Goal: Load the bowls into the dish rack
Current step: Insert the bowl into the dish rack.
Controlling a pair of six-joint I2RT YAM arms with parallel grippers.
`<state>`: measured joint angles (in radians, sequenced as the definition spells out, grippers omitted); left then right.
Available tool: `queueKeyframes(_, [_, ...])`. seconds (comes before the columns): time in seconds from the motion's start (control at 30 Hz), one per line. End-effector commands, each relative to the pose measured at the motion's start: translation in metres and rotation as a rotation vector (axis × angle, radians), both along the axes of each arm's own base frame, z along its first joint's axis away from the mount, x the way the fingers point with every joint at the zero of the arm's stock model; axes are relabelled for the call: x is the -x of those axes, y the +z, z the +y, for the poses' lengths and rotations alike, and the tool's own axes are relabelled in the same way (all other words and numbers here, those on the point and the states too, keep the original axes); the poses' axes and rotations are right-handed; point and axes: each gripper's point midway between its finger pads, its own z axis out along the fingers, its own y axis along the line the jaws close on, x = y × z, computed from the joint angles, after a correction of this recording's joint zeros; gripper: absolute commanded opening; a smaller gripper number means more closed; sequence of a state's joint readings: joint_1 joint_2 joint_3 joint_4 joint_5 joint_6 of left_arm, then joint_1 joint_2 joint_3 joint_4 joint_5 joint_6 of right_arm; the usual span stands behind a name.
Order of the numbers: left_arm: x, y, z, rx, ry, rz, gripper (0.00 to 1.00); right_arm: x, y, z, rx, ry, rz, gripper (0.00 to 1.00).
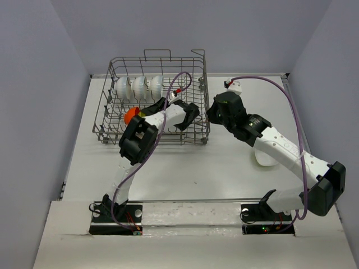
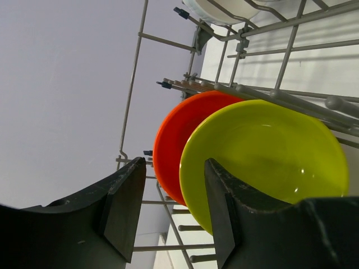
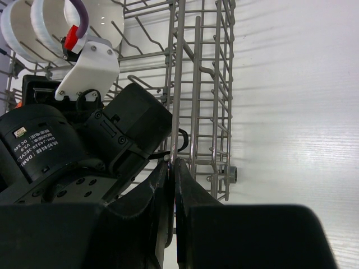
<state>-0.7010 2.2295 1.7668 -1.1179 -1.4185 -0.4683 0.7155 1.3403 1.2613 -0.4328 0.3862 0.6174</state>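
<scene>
The grey wire dish rack [image 1: 106,103] stands at the back left of the table. Three white bowls [image 1: 138,87] stand on edge in its back row. In the front row an orange bowl [image 2: 174,145] and a yellow-green bowl [image 2: 263,151] stand on edge side by side. My left gripper [image 2: 173,168] is inside the rack, open, and the yellow-green bowl's rim shows in the gap beside its right finger. My right gripper [image 3: 175,162] is shut on the top rail of the rack's right side wall [image 3: 196,84]. Another white bowl [image 1: 263,159] lies on the table under the right arm.
The left arm's wrist and purple cable [image 1: 182,78] cross above the rack's right half. A second purple cable [image 1: 280,92] loops over the right arm. Grey walls close in the table on three sides.
</scene>
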Motion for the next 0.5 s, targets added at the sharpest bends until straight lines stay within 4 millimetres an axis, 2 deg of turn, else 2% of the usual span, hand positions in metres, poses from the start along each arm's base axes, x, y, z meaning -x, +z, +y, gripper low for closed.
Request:
queueKeyframes(0.0, [-0.004,0.011,-0.009,0.067,-0.003,-0.042,0.58,0.01,0.007,-0.002,0.026,0.027,-0.009,0.08])
queueKeyframes(0.47, [-0.011,0.0,-0.017,0.293,-0.026,0.026,0.53,0.012,0.011,-0.007,0.026,0.017,-0.017,0.08])
